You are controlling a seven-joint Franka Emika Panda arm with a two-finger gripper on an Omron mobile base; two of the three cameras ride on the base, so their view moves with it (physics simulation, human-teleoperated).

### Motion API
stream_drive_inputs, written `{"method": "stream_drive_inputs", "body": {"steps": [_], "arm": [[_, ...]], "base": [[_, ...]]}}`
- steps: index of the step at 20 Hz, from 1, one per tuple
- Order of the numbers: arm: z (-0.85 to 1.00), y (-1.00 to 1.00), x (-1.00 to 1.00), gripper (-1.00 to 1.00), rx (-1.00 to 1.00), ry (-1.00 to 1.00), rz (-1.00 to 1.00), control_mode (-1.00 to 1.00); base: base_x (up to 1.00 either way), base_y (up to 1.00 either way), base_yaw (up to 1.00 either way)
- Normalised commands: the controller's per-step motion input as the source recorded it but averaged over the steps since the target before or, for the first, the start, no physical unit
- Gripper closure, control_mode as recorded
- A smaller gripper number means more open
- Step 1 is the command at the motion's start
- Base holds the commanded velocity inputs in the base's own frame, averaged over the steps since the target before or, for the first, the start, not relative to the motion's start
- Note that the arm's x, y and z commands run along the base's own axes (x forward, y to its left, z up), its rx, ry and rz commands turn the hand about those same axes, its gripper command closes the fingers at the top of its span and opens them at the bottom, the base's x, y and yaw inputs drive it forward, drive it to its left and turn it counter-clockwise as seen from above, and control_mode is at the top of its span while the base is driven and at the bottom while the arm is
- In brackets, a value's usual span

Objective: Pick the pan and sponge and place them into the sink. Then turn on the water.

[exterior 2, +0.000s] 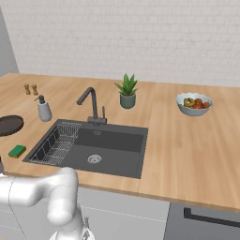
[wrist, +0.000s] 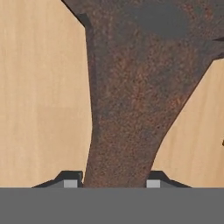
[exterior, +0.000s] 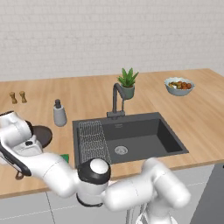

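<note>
In the hand view the pan [wrist: 131, 87] lies close below me on the wooden counter, dark brown and speckled. Its long handle runs down between my gripper [wrist: 113, 183], whose two fingertips [wrist: 70, 182] press against its sides, shut on it. From the left base view the round pan [exterior: 43, 134] sits left of the sink [exterior: 144, 131], partly behind my arm. The green sponge [exterior: 65, 157] lies flat by the sink's front left corner, also seen as the sponge [exterior 2: 17, 151] in the right base view, just in front of the pan [exterior 2: 10, 125]. No stream falls from the faucet [exterior: 116, 98].
A wire rack [exterior: 92, 140] fills the sink's left part. A soap dispenser [exterior: 59, 113] stands behind the pan, two small shakers [exterior: 17, 97] further back left. A potted plant [exterior: 127, 82] stands behind the faucet and a fruit bowl [exterior: 179, 85] at the back right.
</note>
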Motion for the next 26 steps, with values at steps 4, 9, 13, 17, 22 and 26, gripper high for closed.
{"method": "stream_drive_inputs", "body": {"steps": [4, 9, 13, 17, 22, 26], "arm": [[0.55, -0.69, -0.75, 1.0, 0.27, -0.12, 0.07, -1.0], [0.47, -0.79, -0.87, 1.0, 0.19, -0.07, 0.11, -1.0], [0.72, -0.88, -0.73, 1.0, 0.1, 0.0, 0.21, -1.0], [0.82, -0.71, -0.13, 1.0, 0.01, 0.11, 0.23, -1.0], [0.15, -0.54, 0.1, 1.0, 0.0, 0.17, 0.3, -1.0], [-0.07, -0.56, 0.13, 1.0, 0.0, 0.01, 0.3, -1.0]], "base": [[0.0, 0.0, 0.0], [0.0, 0.0, 0.0], [0.0, 0.0, 0.0], [0.0, 0.0, 0.0], [0.0, 0.0, 0.0], [0.0, 0.0, 0.0]]}}
